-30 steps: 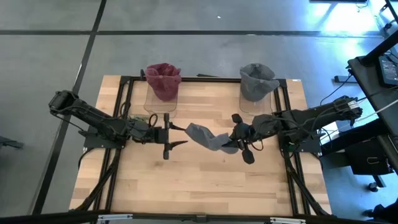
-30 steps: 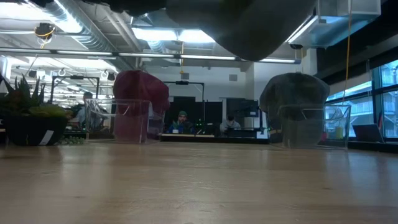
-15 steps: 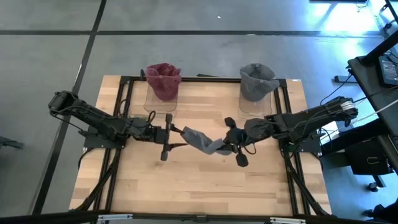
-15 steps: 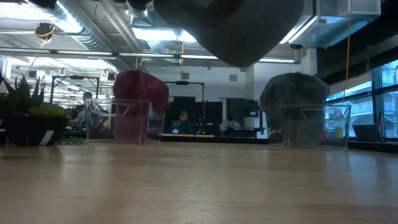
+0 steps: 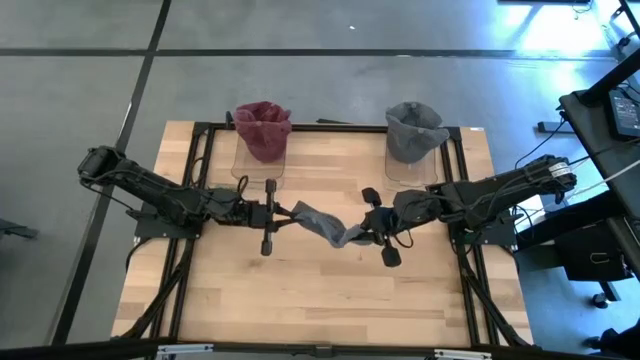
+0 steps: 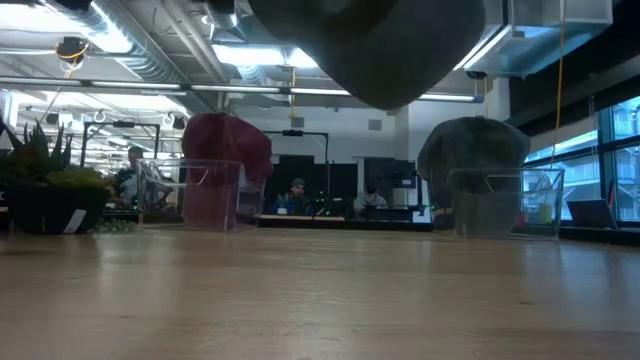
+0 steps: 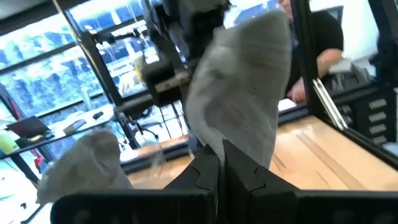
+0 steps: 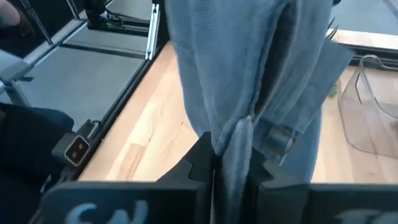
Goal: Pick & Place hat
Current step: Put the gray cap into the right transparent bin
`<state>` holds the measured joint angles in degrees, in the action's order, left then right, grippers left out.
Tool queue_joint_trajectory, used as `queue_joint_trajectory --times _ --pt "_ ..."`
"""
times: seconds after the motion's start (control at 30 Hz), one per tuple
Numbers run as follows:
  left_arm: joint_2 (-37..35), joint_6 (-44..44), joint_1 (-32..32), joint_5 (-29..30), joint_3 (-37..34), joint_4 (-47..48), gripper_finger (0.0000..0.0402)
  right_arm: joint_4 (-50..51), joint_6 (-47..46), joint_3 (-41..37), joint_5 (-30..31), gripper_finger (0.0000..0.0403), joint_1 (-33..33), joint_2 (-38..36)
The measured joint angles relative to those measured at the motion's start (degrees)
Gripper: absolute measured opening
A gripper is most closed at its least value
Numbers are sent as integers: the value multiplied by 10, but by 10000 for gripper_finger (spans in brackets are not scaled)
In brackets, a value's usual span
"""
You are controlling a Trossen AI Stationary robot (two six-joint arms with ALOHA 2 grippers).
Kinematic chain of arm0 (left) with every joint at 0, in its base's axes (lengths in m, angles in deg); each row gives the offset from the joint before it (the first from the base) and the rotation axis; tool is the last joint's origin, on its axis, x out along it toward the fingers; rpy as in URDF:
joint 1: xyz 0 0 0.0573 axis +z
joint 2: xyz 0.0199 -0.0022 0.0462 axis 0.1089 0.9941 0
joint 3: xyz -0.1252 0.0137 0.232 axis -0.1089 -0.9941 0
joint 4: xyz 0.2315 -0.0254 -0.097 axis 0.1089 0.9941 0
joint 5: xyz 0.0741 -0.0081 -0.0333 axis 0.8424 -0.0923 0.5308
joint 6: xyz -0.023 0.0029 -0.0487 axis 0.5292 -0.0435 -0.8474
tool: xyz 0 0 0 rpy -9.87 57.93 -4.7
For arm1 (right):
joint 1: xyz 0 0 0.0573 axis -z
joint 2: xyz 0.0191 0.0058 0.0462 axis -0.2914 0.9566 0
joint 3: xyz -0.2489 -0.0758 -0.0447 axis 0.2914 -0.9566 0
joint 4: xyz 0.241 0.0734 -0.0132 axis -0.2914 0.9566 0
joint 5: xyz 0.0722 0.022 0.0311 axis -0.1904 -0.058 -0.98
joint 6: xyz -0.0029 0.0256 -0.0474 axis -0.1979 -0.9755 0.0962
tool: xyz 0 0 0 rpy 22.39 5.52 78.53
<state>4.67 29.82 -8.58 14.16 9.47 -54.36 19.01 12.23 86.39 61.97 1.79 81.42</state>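
Right now the soft grey-blue fabric hat (image 5: 322,224) hangs stretched between the two grippers, clear of the wooden slatted table (image 5: 320,300) and over its middle, a little nearer the far edge than the near one. From table height its dark underside (image 6: 370,45) fills the top of the view, well above the boards. The left gripper (image 5: 280,212) has its fingers pinched tight on one end of the cloth; its wrist view shows the pale fabric (image 7: 239,87) rising straight out from between the closed fingers (image 7: 202,174). The right gripper (image 5: 370,232) clamps the other end, with the bunched blue-grey cloth (image 8: 245,74) falling in folds and squeezed between its closed fingers (image 8: 199,165). Both dark arms reach inward from the table's left and right sides and meet at the hat.

Along the far edge stand two clear plastic stands. The one toward the far left corner carries a dark red fabric hat (image 5: 263,128), and the one toward the far right corner carries a second grey fabric hat (image 5: 413,128). Beyond the far edge, people sit at desks in the room (image 6: 296,196), and a green potted plant (image 6: 40,185) stands off to the left side.
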Motion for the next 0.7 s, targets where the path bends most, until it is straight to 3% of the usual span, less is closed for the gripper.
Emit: queue_joint_trajectory --times 0.23,0.37,0.5,0.57,0.7 --pt "4 1 19 -7 65 101 4 119 41 0 2 100 -1 -51" --pt "37 -12 34 -17 113 148 4 219 -22 0 110 159 0 -86" --pt "99 -34 49 -18 174 182 4 236 -83 0 226 209 1 -113" --pt "141 -44 56 -16 208 205 4 217 -84 1 234 225 1 -117" --pt "219 -44 61 20 283 238 3 180 -71 1 192 238 1 -113"
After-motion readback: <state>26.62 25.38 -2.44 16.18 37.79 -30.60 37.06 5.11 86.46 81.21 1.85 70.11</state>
